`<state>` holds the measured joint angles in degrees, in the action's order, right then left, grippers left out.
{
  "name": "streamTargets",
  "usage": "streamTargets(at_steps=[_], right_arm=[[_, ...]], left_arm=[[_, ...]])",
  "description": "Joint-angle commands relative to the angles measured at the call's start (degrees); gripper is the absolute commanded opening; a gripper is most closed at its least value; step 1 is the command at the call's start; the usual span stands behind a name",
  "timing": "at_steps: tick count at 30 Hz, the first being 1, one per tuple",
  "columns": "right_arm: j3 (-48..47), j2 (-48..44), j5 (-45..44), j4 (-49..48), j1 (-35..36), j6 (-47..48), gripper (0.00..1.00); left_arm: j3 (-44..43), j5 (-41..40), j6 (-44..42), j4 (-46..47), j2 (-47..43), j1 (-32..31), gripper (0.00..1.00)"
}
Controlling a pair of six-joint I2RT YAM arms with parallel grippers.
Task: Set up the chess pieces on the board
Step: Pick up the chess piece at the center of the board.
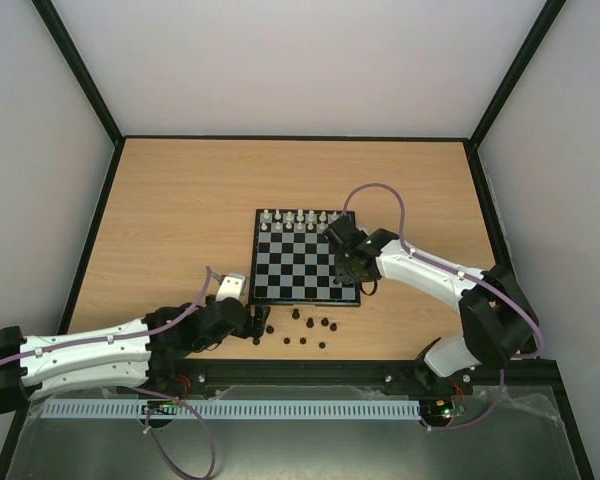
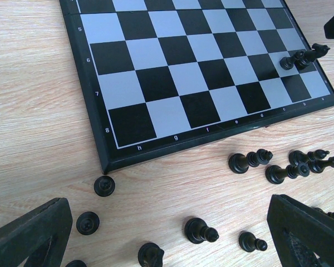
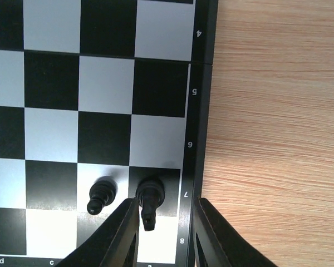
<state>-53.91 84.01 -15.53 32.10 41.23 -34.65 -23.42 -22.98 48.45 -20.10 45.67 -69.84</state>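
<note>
Chessboard (image 1: 300, 268) of black and grey-white checks, small and square inside a thin black border, flat on a pale wood-grain tabletop (image 1: 180, 220). Along its far edge, a row of tiny silver-white chess pieces (image 1: 298, 216), upright.

Over the board's near right corner, the black two-finger right gripper (image 3: 167, 204), pointed down at the squares, released, fingers spread wider than the piece between them. Between those fingers, closer to the one on the left of the wrist view, a tiny black chess piece (image 3: 150, 196), standing on the dark square of the outermost file, in the rank marked 7 (touching that finger or just clear of it: cannot tell from the wrist view). Just beside it, on the neighbouring light square of the same rank, a second tiny black chess piece (image 3: 102, 193), also standing, outside the fingers.

Off the board, low over the wood beside the near left corner, the black two-finger left gripper (image 2: 170, 216), released too, broad dark fingers (image 2: 28, 236) far apart, grasping nothing. On the bare wood along the board's near edge, a scatter of loose black chess pieces (image 2: 199, 229). A few between the left fingers, well apart from one another; a tighter cluster (image 2: 289, 167) farther right, packed close. One round-headed piece (image 2: 104, 185) just beside the board's corner lettered h and numbered 8, apart from the border.
</note>
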Motion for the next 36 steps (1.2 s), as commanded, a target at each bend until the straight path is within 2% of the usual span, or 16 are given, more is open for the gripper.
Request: streamTargets(at_steps=[1,7,14,25,36], right_arm=[[0.95,1.48,1.64,0.36,-0.29,1.25,0.28],[1.07,3.26,2.48,-0.74,-0.35,1.62,0.27],[1.47,4.33,2.93,-1.07,-0.32,1.52,0.20],[2.04,4.41,3.30,-0.74,-0.35,1.40,0.05],[3.12,-3.77,3.80,4.16,2.08,-2.72,0.03]], left_arm=[[-0.41,-0.75,-0.11,0.00,-0.50,-0.56,0.99],[-0.27,-0.90,-0.02,0.02,-0.34,-0.55,0.99],[-0.32,-0.91,-0.02,-0.12,-0.36,-0.55,0.99],[-0.01,-0.66,0.24,-0.06,-0.68,-0.56,0.99],[0.30,-0.22,0.42,0.21,-0.99,-0.53,0.99]])
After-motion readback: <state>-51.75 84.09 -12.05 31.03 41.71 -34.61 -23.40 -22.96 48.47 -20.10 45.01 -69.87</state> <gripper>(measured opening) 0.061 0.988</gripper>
